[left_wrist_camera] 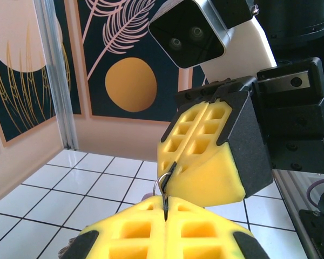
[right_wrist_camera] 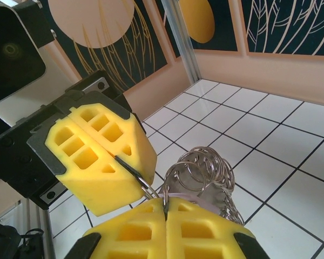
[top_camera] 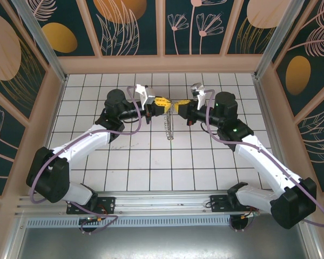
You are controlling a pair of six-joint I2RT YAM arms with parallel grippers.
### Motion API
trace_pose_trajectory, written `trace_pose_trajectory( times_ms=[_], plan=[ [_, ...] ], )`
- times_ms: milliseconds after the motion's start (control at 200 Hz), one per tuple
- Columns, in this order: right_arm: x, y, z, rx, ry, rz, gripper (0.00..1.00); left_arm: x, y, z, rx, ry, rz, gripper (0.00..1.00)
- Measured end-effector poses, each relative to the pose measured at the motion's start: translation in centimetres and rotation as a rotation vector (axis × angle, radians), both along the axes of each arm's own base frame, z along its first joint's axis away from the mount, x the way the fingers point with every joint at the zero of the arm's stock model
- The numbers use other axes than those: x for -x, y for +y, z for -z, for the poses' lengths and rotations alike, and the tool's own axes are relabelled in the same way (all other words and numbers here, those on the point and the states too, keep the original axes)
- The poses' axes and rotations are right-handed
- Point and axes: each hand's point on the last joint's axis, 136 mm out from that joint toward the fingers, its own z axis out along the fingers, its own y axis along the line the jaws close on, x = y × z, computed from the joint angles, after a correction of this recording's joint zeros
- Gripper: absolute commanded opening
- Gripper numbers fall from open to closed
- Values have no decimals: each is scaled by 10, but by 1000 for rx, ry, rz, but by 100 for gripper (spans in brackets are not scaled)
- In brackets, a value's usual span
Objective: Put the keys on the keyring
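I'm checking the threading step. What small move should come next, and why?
Probably nudge the left claw slightly toward the right claw, sliding its thin metal tip into the small ring. Both claws are shut, tips almost touching, with the keyring dangling below.

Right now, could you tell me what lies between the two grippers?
One small ring of the keyring, pinched by both the left gripper and right gripper; the left wrist view shows it.
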Motion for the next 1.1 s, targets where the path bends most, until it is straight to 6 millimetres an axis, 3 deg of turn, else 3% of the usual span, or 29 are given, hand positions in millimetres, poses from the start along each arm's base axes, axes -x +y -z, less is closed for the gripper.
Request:
trace_pose_trajectory(
  times_ms=[470, 771, 1096],
  plan=[
    [5, -3, 0, 15, 3, 17, 0, 1, -1, -1, 1, -1, 6, 0],
    [10, -16, -17, 13, -60, 75, 0, -1, -2, 4, -5, 8, 5, 0],
    [16, -21, -7, 60, -56, 75, 0, -2, -2, 3, -5, 7, 5, 0]
  ],
)
